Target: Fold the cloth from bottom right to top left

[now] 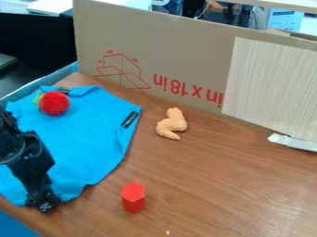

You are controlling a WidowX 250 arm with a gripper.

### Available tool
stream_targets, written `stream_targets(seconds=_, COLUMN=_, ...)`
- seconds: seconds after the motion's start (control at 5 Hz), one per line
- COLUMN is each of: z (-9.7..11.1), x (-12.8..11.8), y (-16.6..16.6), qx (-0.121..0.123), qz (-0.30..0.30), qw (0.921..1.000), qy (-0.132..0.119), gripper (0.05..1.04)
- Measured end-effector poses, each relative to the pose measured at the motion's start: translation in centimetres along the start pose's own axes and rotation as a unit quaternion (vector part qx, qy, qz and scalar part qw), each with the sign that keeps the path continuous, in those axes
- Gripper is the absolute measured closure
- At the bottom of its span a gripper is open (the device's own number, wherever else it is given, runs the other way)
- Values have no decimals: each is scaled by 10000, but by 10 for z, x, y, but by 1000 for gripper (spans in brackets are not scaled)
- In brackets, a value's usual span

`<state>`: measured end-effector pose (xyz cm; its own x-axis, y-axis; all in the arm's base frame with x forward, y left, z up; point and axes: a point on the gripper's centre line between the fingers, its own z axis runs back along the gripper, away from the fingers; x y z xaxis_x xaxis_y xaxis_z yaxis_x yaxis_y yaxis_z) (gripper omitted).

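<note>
I seem to be in a lab or an office-like workroom. Across my wood-grain counter (223,185) a printed cardboard panel (186,55) stands upright at 12 o'clock as a makeshift screen, a wood-patterned sheet (272,83) on it toward 2. A toy chicken wing (172,124) lies near the centre like a test prop; papers (49,5) sit back at 11.

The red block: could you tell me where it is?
In the camera view, the red block stands on the table, low, left of centre, right of the cloth.
</note>
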<state>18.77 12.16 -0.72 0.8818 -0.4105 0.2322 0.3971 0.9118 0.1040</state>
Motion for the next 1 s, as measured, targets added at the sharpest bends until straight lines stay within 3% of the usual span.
stream_targets(seconds=0.4, z=-2, x=2, y=4, qx=-39, qz=271, qw=9996, qy=-45, gripper=887)
stream_targets(seconds=0.6, z=2, x=-2, y=0, qx=-339, qz=399, qw=9986, qy=-62, gripper=995)
stream_targets(seconds=1.0, z=36, x=12, y=27, qx=-953, qz=885, qw=9909, qy=-355, gripper=1024)
